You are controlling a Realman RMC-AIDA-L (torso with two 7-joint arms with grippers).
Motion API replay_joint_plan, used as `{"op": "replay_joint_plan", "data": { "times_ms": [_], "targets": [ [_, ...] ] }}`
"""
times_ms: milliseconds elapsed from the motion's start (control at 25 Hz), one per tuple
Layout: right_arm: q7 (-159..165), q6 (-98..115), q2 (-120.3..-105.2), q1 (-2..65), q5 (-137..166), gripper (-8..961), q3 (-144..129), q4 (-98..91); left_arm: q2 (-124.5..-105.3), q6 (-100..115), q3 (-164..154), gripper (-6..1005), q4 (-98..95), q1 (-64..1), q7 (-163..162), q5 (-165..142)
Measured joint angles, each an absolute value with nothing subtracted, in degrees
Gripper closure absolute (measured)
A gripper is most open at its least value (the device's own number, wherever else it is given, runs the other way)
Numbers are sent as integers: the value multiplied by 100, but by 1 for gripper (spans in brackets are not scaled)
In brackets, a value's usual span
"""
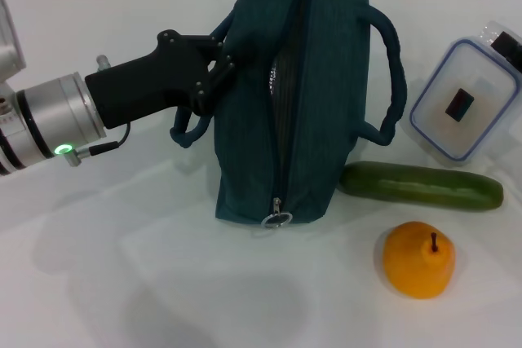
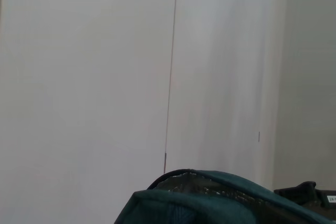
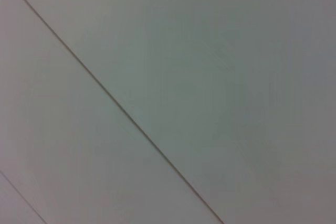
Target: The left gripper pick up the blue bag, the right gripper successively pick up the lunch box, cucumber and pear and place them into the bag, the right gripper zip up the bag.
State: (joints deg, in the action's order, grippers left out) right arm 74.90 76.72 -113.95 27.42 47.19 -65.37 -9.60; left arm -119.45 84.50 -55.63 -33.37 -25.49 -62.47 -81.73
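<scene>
Three items lie on the bench right of the bag [image 1: 306, 103]: box [image 1: 465, 99] toward the far edge, cucumber [image 1: 420, 186] nearer, pear [image 1: 418, 259] nearest. The left gripper [image 1: 218, 71] pinches the bag's left handle [image 1: 228, 34], bag unzipped. The right gripper [image 1: 510, 45] hangs clear of the box at the right edge; I cannot tell how its fingers stand.

We note the blue bag [image 1: 318, 120] as matt woven cloth with a metal ring pull [image 1: 277, 219]. At its 3 o'clock, the lunch box [image 1: 465, 99] looks like clear glossy plastic. The cucumber [image 1: 420, 186] has smooth, slightly shiny skin; the pear [image 1: 418, 258] looks matt. The left gripper [image 1: 220, 71] is matt black, its wrist [image 1: 49, 120] brushed metal.
</scene>
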Motion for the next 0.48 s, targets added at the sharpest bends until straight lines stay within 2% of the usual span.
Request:
{"op": "replay_joint_plan", "data": {
  "times_ms": [480],
  "targets": [
    [7692, 7800, -11324, 2601, 4720, 812, -6537, -1048, -11944, 8468, -5578, 961, -3332, -2549, -6240, -8173]
  ]
}}
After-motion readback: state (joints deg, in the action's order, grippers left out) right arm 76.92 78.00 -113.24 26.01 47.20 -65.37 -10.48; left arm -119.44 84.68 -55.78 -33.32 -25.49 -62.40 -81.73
